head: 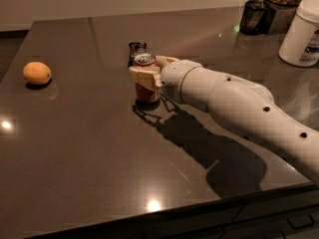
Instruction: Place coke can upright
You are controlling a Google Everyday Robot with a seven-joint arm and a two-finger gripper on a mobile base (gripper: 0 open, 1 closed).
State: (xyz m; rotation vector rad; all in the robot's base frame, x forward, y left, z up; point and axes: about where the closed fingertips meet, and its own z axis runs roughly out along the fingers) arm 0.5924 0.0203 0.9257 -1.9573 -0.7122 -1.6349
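Note:
The coke can (145,89) stands upright on the dark table (89,153), a little left of centre, its silver top facing up. My gripper (147,73) reaches in from the right on the white arm. Its cream fingers (142,76) are open around the can's upper half. The can's base rests on the table. The can's right side is hidden behind the gripper.
A round orange fruit (37,73) lies at the far left. A small black object (136,49) sits just behind the can. A white tub (302,33) and dark containers (254,15) stand at the back right. The table's front edge runs along the bottom.

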